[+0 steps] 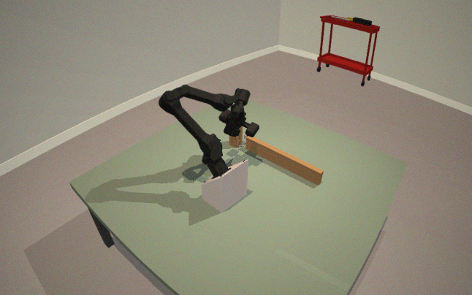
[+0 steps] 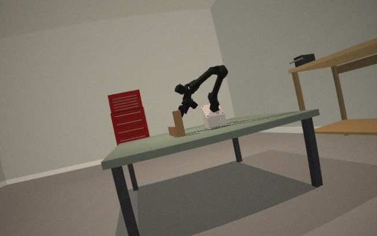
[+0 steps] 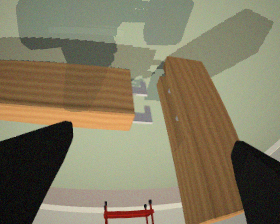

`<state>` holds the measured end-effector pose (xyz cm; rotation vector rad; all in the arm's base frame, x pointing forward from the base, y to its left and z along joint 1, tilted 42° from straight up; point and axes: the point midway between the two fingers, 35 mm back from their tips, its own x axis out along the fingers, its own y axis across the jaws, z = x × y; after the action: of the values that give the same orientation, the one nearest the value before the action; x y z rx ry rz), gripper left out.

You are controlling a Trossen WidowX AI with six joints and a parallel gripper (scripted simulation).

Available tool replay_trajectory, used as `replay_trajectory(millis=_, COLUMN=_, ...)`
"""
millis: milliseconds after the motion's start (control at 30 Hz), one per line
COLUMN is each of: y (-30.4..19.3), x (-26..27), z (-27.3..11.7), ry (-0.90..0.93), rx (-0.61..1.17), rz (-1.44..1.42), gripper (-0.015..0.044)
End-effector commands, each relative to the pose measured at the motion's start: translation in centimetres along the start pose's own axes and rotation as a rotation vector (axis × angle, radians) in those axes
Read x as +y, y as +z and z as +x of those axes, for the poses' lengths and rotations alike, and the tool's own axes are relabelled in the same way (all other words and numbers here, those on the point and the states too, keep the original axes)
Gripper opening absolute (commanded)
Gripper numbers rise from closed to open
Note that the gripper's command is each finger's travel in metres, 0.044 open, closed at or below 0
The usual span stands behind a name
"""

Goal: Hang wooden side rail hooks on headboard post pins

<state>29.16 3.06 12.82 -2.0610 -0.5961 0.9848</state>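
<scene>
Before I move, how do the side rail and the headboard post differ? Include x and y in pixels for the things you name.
The side rail (image 1: 285, 159) (image 3: 61, 92) lies lengthwise on the table; the headboard post (image 2: 179, 124) (image 3: 198, 130) stands upright. The rail looks clearly longer than the post. The rail's end carries steel hooks, while the post's slot has pins. Both are brown wood, and neither is between the fingers.

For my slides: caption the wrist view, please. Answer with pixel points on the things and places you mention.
Open gripper (image 3: 155, 140) above rail (image 3: 61, 92) and post (image 3: 203, 145), the hooks (image 3: 143, 118) short of the pins (image 3: 177, 119).

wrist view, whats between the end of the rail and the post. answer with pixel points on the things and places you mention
The two steel hooks (image 3: 143, 118), jutting from the end of the wooden rail (image 1: 283, 159) (image 3: 61, 90) toward the post (image 1: 233, 140) (image 2: 178, 123) (image 3: 201, 135); past their tips, a narrow gap, in the wrist view.
</scene>
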Motion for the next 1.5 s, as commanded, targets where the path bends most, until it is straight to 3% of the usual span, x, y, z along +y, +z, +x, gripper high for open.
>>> replay_trajectory(millis=0, y=-0.7, x=0.5, z=-0.3, ry=0.026, rx=0.006, rz=0.181, gripper=0.0440)
replay_trajectory(millis=267, y=-1.5, x=1.3, z=-0.6, ry=0.062, rx=0.011, rz=0.622, gripper=0.0440)
replay_trajectory(millis=900, y=-3.3, x=2.0, z=-0.5, ry=0.179, rx=0.030, rz=2.072, gripper=0.0440)
replay_trajectory(millis=1467, y=-4.1, x=2.3, z=-0.4, ry=0.375, rx=0.237, rz=3.344, gripper=0.0440)
